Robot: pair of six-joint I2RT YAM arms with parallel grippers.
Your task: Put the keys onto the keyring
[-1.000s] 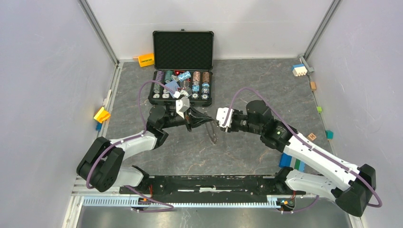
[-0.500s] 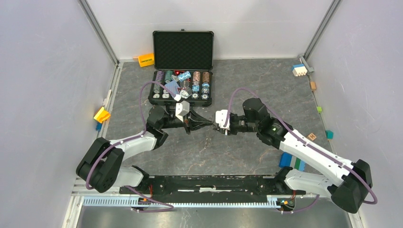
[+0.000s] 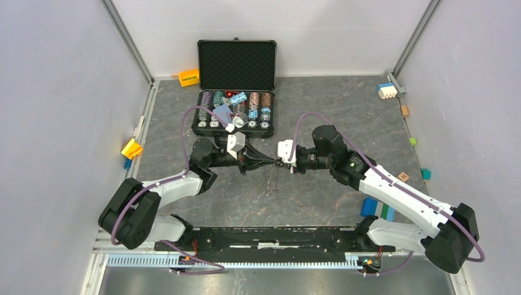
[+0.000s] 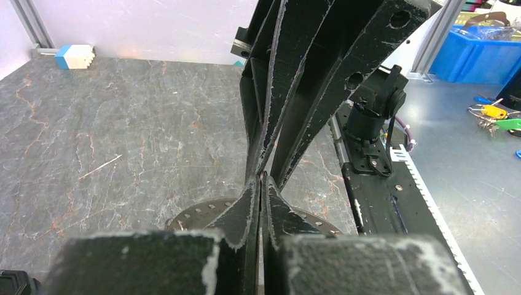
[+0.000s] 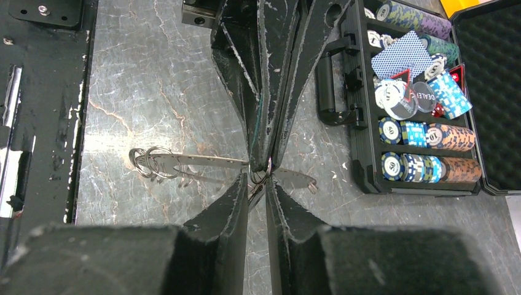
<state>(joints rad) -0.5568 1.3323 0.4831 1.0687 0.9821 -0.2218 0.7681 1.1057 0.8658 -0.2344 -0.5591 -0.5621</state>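
The keyring is a flat grey toothed ring, seen nearly edge-on in the right wrist view and held clear of the table. My left gripper is shut on its rim; its fingertips pinch the ring, whose grey disc shows below them. My right gripper meets the left one tip to tip. Its fingers stand a narrow slit apart, closed around a small key with its wire loop at the ring's rim. More wire loops hang in a bunch at the ring's far end.
An open black case of poker chips stands just behind the grippers; its handle is close to the left fingers. Small coloured blocks lie by the walls: orange, yellow, blue-white, blue-green. The black base rail runs along the near edge.
My right gripper has moved left to the left gripper's tip and narrowed its jaws around the small key. The left gripper has stayed shut and moved its tip a little toward the near edge.
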